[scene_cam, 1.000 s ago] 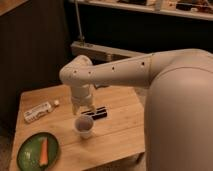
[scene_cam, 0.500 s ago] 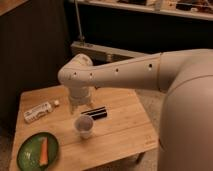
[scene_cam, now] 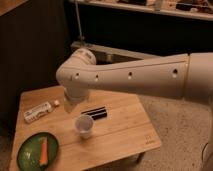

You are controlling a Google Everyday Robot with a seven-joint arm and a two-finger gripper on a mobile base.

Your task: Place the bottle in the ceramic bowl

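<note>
ceramic bowl: one, dark green, at the near picture-left corner of the table.
orange piece: one, long and thin, lying inside the ceramic bowl, right of its middle.
white cup: one, upright, mouth up, near the table's middle; apart from the bowl.
black bar: one, flat on the table just behind the cup, tilted a little; whether it touches the cup cannot be told.
bottle: one, whitish, lying on its side on the picture-left rear part of the table, white cap end toward the middle. Well outside the ceramic bowl, farther back.
gripper: at the low end of the arm, pointing down well above the table, between bottle and black bar. It is part open; nothing seen held.
bottle vs gripper: cap end lies well below the gripper, on its picture-left side; no contact.
arm: one, white, reaching in from the right above the table, bent down at the rear.
</note>
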